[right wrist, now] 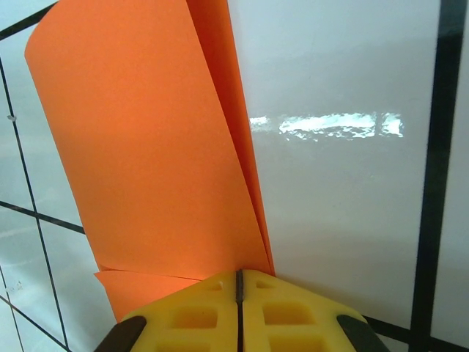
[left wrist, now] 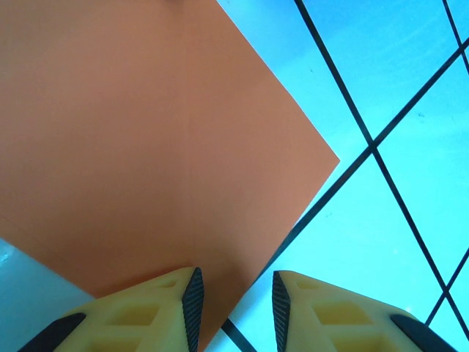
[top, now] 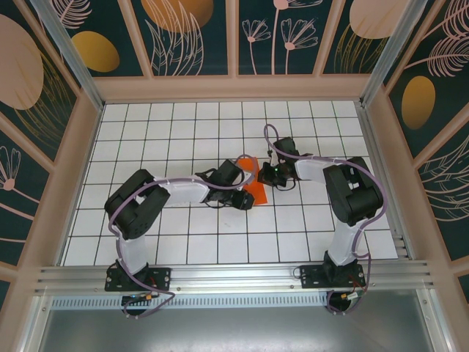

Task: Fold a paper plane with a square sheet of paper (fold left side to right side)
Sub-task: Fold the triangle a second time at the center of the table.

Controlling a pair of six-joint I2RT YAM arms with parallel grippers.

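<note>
I start with the white glossy table (top: 183, 125), ruled by thin dark lines into a grid of square tiles, with both arms reaching in toward its middle. Between them lies the thin, bright orange sheet of paper (top: 255, 194), matte and smooth, partly hidden under the two wrists in the top view. From the left wrist it reads as a flat panel with crisp straight edges meeting at a sharp corner (left wrist: 146, 147), lying on the tiles. From the right wrist the sheet of paper (right wrist: 146, 161) is doubled over: an upper layer bows up in a soft curve above a lower one, and the two layers run together down toward the fingertips. The left gripper (left wrist: 236, 293) has blocky yellow fingers with ribbed black pads (left wrist: 193, 301). Its jaws stand a little apart with nothing clamped between them, one pad over the paper's near edge and the other over bare tile. The right gripper (right wrist: 239, 286), of the same yellow lattice-moulded build, has its fingers pressed together into a single thin seam, pinching the paper's layers where they converge.
</note>
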